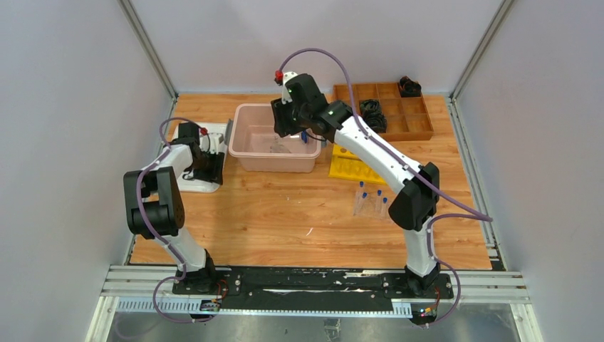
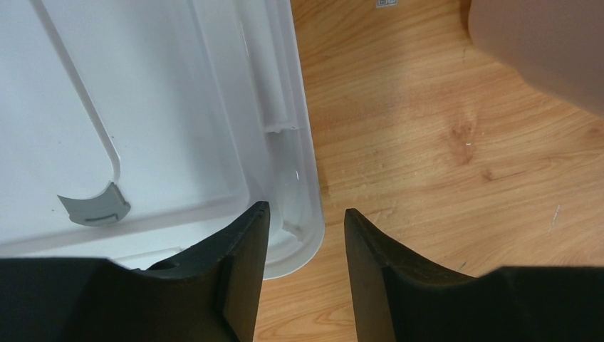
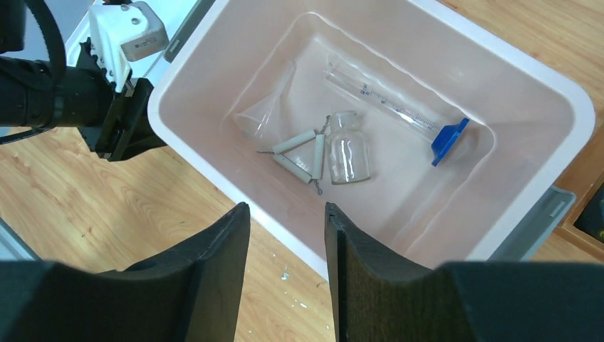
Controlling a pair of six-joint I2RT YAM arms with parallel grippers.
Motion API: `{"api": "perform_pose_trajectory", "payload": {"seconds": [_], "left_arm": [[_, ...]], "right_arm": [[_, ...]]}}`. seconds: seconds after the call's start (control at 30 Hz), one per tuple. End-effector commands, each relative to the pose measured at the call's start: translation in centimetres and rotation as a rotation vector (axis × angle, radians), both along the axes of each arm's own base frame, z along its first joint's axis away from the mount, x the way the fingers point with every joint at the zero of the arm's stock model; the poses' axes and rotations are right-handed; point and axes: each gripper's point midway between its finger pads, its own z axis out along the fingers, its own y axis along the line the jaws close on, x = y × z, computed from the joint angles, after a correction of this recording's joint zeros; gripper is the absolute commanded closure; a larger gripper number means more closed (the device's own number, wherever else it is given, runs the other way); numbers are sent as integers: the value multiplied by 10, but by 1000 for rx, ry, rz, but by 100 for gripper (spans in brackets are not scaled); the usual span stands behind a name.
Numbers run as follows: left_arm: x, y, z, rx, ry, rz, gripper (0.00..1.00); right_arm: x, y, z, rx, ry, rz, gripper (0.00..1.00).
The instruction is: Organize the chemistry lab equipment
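Count, top view: one pink bin (image 1: 246,135) at mid-surface (image 1: 285,221), one white lid (image 1: 206,187) flat to its left, one yellow rack (image 1: 345,167) just beside its right wall, one clear tube rack (image 1: 370,205) nearer the bases with blue-capped tubes upright in it (caps too small to count firmly), and one wooden tray (image 1: 388,128) at far right with two black coiled bundles (image 1: 372,114). The left tool (image 1: 208,160) is over the lid and the right tool (image 1: 285,128) over the bin; jaw state is not readable here. Bare wood lies wide between the bin and the arm bases. Left wrist view: the tool is part open and grips nothing. Its fingers (image 2: 246,271) straddle the lid's rounded corner rim, with the right finger clear of the rim over wood. Right wrist view: the tool is part open and empty, above the bin's near rim. The bin floor holds one clear funnel (image 3: 267,114), one white triangle (image 3: 303,153), one small clear jar (image 3: 349,153) and one measuring cylinder with a blue foot. The first three touch, and the cylinder lies along the far wall.
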Motion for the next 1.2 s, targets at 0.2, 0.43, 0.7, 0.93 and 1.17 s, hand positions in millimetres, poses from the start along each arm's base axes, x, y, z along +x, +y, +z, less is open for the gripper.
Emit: {"api": "perform_pose_trajectory", "payload": {"seconds": [0.2,0.43,0.7,0.93,1.17], "left_arm": [[-7,15,-12,86,19,-2,71],[-23,39,-7,234,8,-24,97],[-35,47,9,298,-18,-61,100],[-40,65,68,417,-97,-34,100],[-42,71,166,499,-261,-20,100]], "right_arm": [[-18,-15,-5,-31,-4,11,61],[-28,-25,-9,-27,10,2,63],[-34,-34,-14,-33,18,-11,63],[-40,-54,-3,-58,-31,-45,63],[-47,-61,21,-30,-74,-33,63]]}}
